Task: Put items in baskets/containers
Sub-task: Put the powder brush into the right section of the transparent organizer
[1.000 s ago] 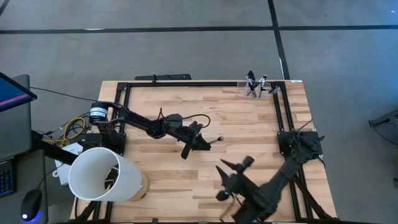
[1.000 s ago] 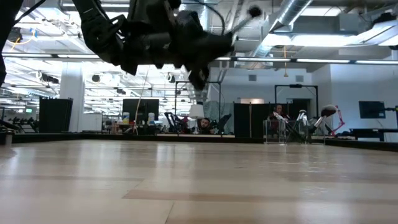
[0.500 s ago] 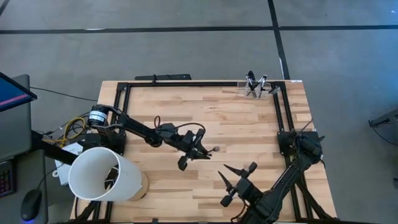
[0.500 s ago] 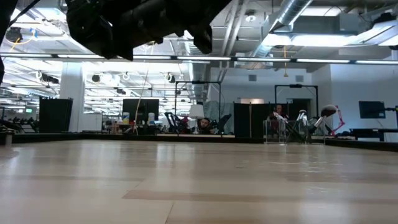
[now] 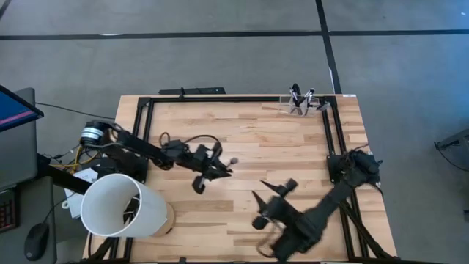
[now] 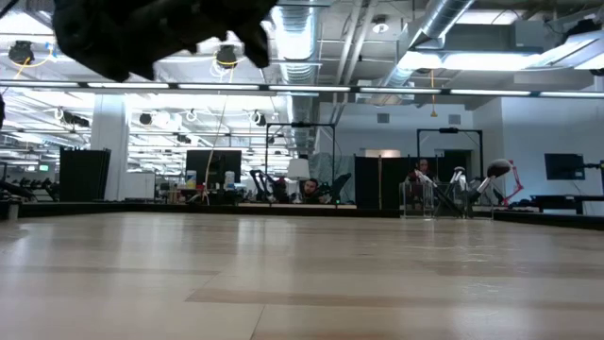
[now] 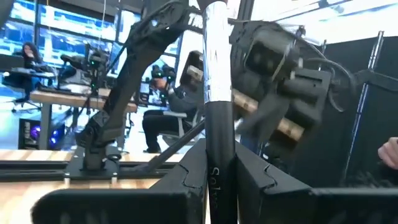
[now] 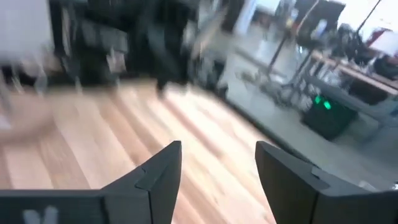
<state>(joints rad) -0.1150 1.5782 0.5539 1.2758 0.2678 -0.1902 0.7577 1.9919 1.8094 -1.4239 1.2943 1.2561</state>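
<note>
Left hand (image 5: 211,173) back, 1 brush (image 7: 217,106)

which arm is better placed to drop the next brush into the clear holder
Left, probably. The left claw is shut on a makeup brush, seen upright between its fingers in the left wrist view. The right claw is open and empty near the front edge. Both are far from the clear holder at the far right corner.

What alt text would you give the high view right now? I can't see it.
Seen from above, the left gripper is shut on a brush over the middle of the wooden table, while the right gripper hangs open and empty near the front edge. A clear holder with brushes stands at the far right corner, and a big white tub sits at front left.
</note>
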